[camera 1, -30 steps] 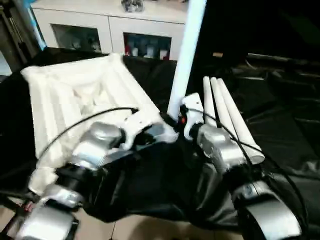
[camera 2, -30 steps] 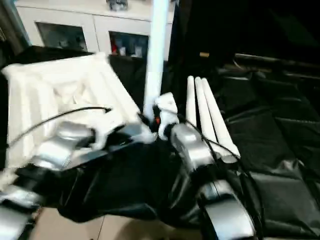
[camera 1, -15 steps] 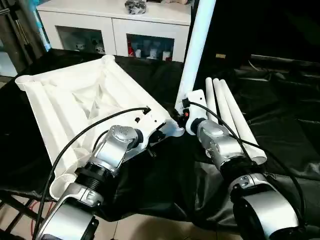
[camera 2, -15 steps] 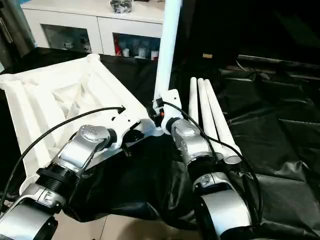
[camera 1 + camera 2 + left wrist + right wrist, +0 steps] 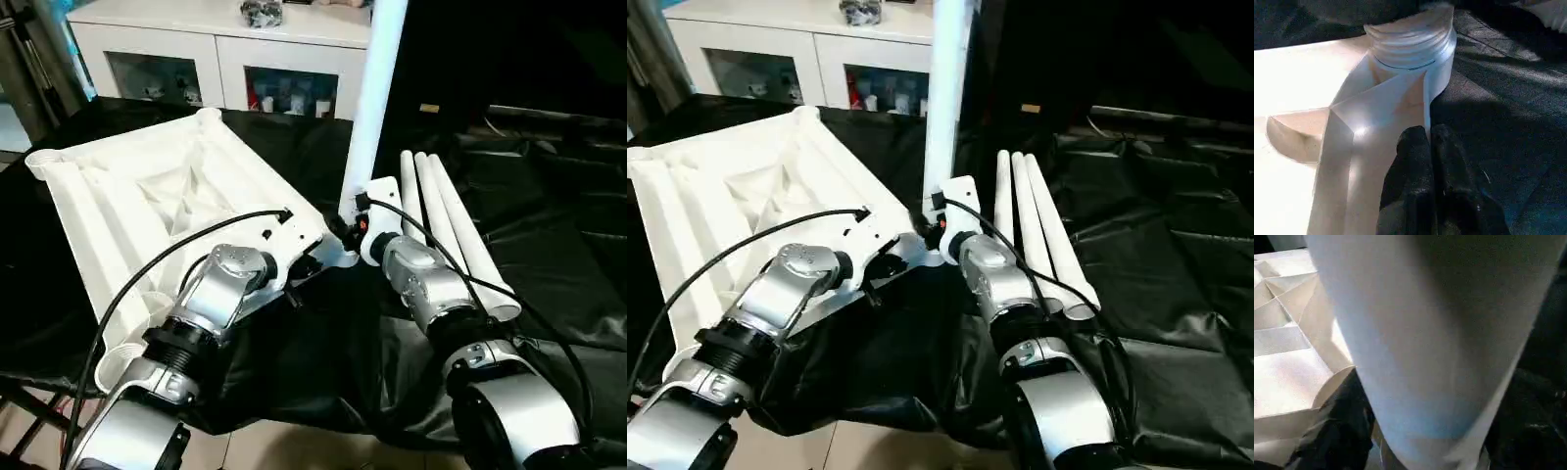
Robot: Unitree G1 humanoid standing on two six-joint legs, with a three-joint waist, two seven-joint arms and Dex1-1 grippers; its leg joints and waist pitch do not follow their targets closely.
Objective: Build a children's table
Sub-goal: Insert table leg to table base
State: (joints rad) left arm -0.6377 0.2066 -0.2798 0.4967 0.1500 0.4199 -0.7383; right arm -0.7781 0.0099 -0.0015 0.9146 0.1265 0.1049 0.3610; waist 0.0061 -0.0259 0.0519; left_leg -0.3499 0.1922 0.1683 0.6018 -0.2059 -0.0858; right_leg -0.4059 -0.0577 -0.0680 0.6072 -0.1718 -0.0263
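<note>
Standing upright at the near corner of the upturned tabletop, one white leg rises straight up just ahead of the right end effector; bottom end seated in or at the corner socket, can't tell how deep. Right end effector sits close against the leg's base; whether its fingers grip the leg or stand off it can't be told. Left end effector has its two black fingers pressed together on the tabletop's thin edge wall just short of that round socket. Tabletop lies ribs-up on the black-covered table, spreading out to the left of the left end effector. Three spare legs lie side by side, touching, just right of the right end effector. White glass-fronted cabinet well beyond both.
</note>
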